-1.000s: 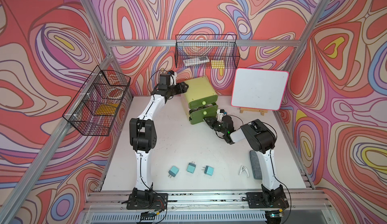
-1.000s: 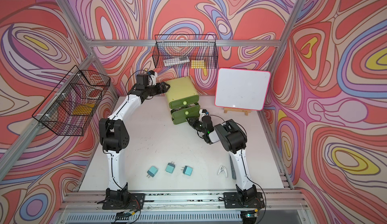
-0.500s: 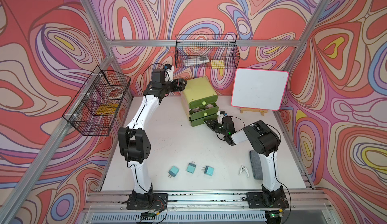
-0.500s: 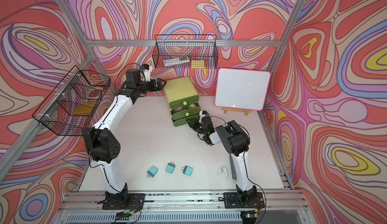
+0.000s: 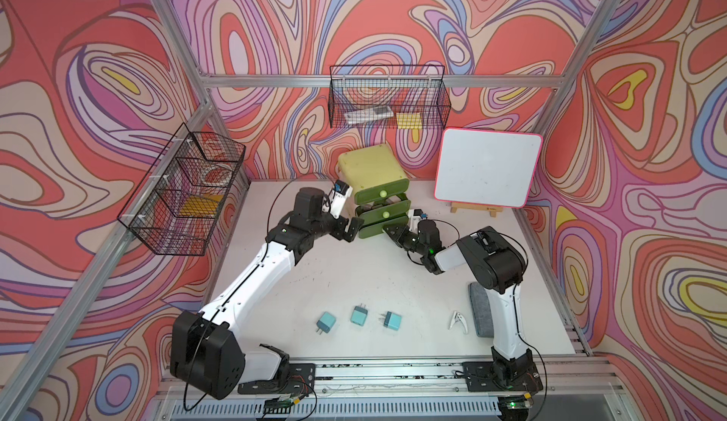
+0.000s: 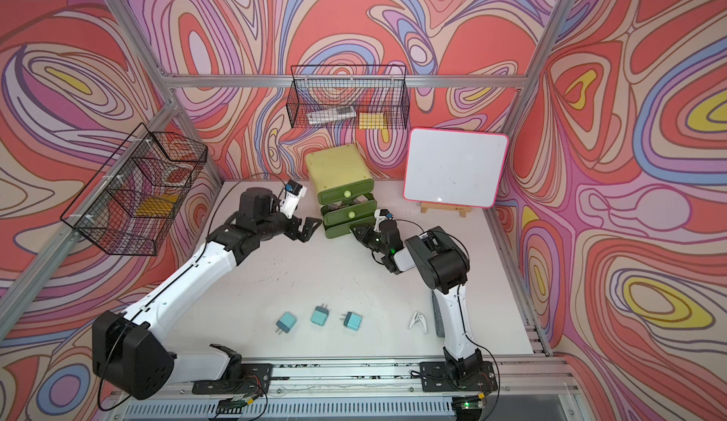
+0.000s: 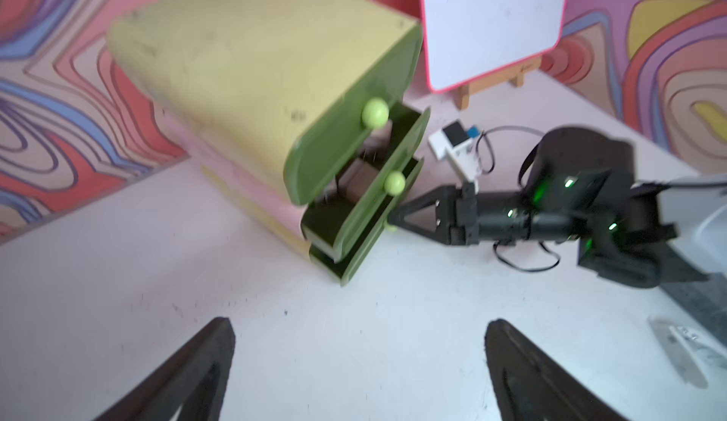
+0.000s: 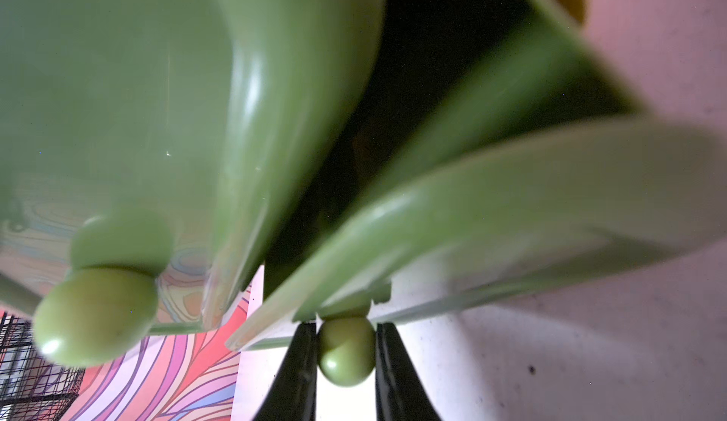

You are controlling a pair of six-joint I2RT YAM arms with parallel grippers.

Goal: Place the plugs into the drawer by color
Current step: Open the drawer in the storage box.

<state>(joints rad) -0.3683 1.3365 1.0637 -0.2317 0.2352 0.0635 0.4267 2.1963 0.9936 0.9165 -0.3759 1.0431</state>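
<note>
Teal plugs (image 5: 359,315): three on the table, well clear of both grippers, untouched.
Bottom drawer (image 7: 350,269): barely out; ball knob (image 8: 346,350) pinched in the right gripper (image 8: 345,326), clamped tight.
Left gripper (image 7: 360,322): just sprung wide, empty, dropped from the chest (image 5: 371,165) top to beside its front.
Meaning: bracing likely over; drawer pull next.

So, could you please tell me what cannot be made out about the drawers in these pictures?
Top drawer: shut in both top views; its front hides the contents.
Middle drawer: left wrist view blurs the dark shapes inside; their colour is unclear.
Bottom drawer: the middle drawer overhangs it in both top views; right wrist view shows only black inside.
</note>
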